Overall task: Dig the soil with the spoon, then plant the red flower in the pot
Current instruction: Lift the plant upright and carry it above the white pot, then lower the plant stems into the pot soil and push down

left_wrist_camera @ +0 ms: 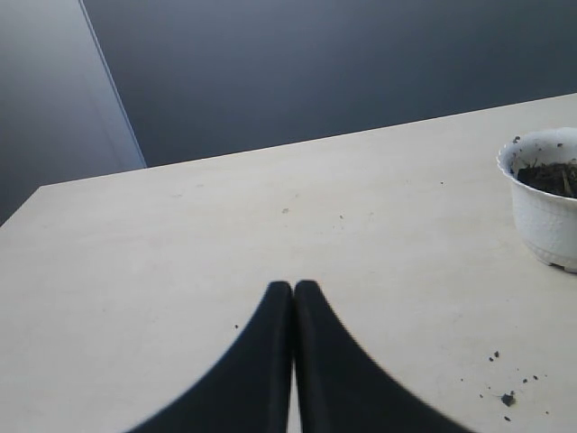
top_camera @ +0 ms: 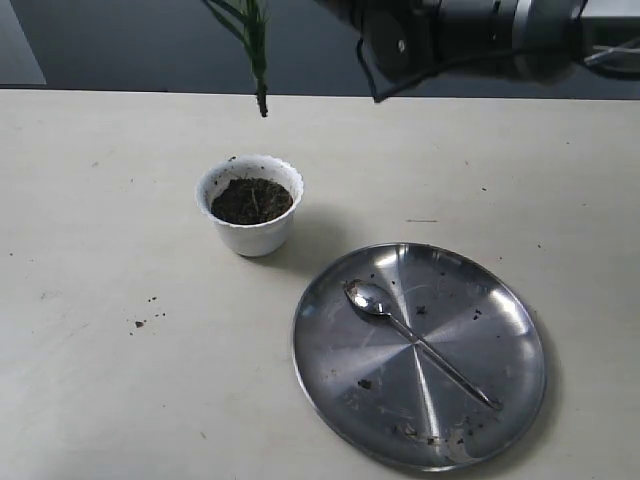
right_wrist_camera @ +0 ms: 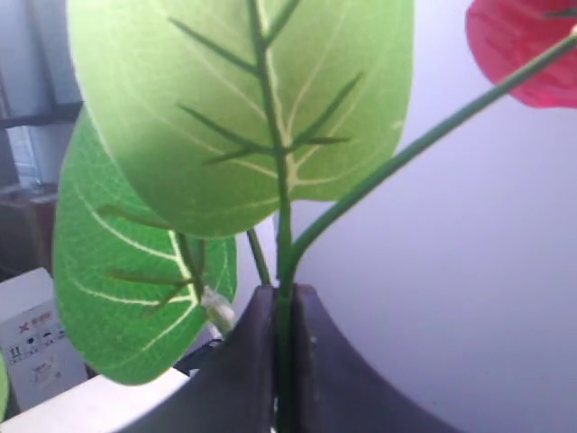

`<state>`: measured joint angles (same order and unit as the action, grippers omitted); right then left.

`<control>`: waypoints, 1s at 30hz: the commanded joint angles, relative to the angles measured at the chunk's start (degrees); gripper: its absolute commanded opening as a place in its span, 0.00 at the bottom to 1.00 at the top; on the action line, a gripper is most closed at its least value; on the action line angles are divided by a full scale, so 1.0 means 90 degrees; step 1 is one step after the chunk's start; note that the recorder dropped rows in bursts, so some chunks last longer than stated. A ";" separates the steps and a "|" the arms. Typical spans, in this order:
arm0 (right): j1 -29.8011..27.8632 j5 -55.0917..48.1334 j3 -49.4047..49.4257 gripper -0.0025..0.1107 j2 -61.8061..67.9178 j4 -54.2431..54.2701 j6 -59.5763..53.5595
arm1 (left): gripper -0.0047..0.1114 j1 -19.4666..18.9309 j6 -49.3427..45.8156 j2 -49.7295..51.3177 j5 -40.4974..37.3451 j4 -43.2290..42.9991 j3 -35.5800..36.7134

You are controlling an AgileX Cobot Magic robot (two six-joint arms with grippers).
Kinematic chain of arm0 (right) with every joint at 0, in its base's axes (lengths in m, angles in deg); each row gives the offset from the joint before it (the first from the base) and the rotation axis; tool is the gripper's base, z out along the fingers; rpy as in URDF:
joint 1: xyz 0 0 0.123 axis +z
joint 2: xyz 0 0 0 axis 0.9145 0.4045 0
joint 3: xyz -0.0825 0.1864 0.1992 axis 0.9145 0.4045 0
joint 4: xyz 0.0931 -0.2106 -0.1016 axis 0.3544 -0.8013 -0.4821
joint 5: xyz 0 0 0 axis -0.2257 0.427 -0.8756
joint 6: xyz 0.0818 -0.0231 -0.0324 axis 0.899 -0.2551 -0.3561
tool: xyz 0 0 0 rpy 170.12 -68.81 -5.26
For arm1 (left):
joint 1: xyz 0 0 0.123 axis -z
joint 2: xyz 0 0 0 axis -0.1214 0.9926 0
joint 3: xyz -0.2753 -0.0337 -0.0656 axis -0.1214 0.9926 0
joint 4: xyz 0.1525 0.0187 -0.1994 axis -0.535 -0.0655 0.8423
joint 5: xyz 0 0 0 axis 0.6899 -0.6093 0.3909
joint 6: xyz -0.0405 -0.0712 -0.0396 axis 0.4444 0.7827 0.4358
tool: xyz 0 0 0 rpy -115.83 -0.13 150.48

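Observation:
The white scalloped pot (top_camera: 250, 205) stands on the table with dark soil (top_camera: 251, 200) inside; the pot (left_wrist_camera: 546, 198) also shows in the left wrist view. Green stems of the red flower (top_camera: 256, 50) hang above and behind the pot, their cut end in the air. My right gripper (right_wrist_camera: 285, 293) is shut on a flower stem (right_wrist_camera: 285, 234), with broad green leaves (right_wrist_camera: 243, 99) and a red bloom (right_wrist_camera: 527, 45) beyond the jaws. The silver spoon (top_camera: 415, 338) lies on the steel plate (top_camera: 330, 370). My left gripper (left_wrist_camera: 293, 287) is shut and empty over bare table.
The right arm (top_camera: 470, 30) reaches across the top of the exterior view. Soil crumbs (top_camera: 145, 320) lie on the table left of the plate, and more specks on the plate.

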<state>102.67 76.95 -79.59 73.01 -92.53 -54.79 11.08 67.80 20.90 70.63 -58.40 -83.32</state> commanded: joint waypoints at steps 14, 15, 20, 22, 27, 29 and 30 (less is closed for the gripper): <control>0.0060 0.3685 0.1555 0.02 0.1066 -0.0181 0.0206 | 0.05 0.0014 0.0024 0.0021 0.0043 0.0032 -0.0017; 0.0060 0.3685 0.1555 0.02 0.1148 -0.0097 0.0206 | 0.05 0.0014 0.0024 0.0021 0.0043 0.0032 -0.0017; 0.0060 0.3575 0.1555 0.02 0.1514 -0.0177 0.0269 | 0.05 0.0014 0.0024 0.0021 0.0043 0.0032 -0.0017; 0.0060 0.3350 0.1555 0.02 0.1580 -0.0457 0.0329 | 0.05 0.0014 0.0024 0.0021 0.0043 0.0032 -0.0017; 0.0060 0.2598 0.1555 0.02 0.1580 -0.1006 0.0784 | 0.05 0.0014 0.0024 0.0021 0.0043 0.0032 -0.0017; 0.0060 0.2501 0.1555 0.02 0.1580 -0.1118 0.0955 | 0.05 0.0014 0.0024 0.0021 0.0043 0.0032 -0.0017; 0.0060 0.2433 0.1555 0.02 0.1562 -0.1128 0.1007 | 0.05 0.0014 0.0024 0.0021 0.0043 0.0032 -0.0017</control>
<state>103.37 101.66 -65.72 87.23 -100.69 -47.85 11.08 67.80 20.90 70.63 -58.40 -83.32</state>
